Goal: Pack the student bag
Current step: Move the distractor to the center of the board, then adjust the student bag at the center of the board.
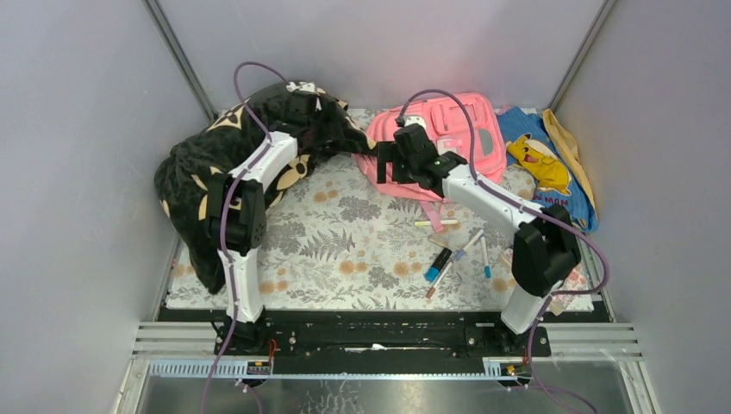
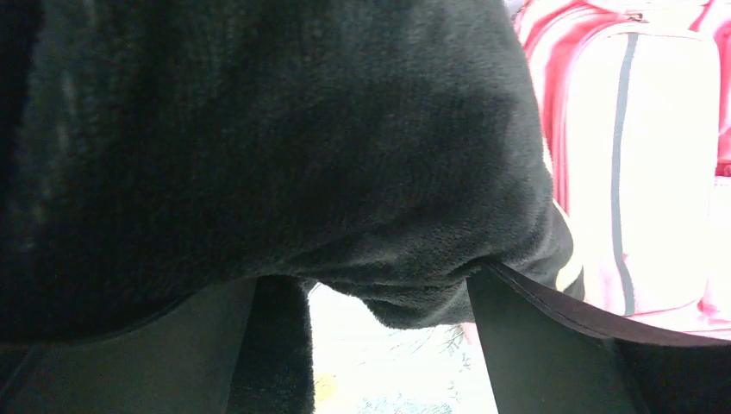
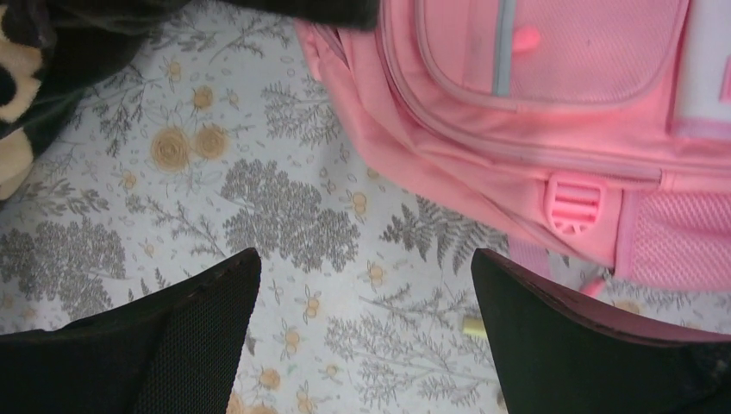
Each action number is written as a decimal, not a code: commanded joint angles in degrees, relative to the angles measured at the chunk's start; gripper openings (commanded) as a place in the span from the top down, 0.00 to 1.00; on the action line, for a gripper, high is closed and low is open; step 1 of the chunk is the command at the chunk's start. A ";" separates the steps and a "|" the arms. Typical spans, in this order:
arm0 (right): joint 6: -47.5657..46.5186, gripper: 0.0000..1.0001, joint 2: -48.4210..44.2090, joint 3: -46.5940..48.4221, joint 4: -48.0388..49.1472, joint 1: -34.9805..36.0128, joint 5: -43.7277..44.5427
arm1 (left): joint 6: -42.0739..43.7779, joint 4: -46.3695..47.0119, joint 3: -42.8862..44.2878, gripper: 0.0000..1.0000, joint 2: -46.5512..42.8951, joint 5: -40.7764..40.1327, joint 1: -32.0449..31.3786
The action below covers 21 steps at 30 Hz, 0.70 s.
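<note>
Several loose pens (image 1: 448, 259) lie on the floral worktop (image 1: 345, 250) near my right arm's base. I can see no open zip on the bag, so I judge the packing hardly begun, with the opening and all the loading still to do. Further out, my right pincer (image 3: 364, 259) hovers empty with its jaws spread wide, and the near corner of the student bag (image 1: 435, 112) lies just ahead and to its right. My left pincer (image 2: 388, 293), equally wide and clamping nothing, noses against the black pillow (image 1: 198, 172), with the bag just to its right at the worktop's far side.
</note>
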 commanded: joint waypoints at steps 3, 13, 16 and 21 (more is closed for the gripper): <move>-4.30 0.00 7.92 5.40 4.25 0.17 1.49 | -2.34 -2.30 -4.65 0.01 -8.50 0.04 4.68; -14.04 0.00 23.08 18.03 6.24 1.44 7.20 | -12.59 -3.69 -14.86 0.01 -28.30 4.82 2.10; -17.56 0.00 27.08 22.23 6.33 1.48 7.22 | -15.37 -1.77 -19.16 0.01 -32.68 8.98 2.08; -23.79 0.05 37.00 31.71 2.07 1.43 7.51 | -15.80 -0.55 -23.46 0.01 -35.60 10.02 1.77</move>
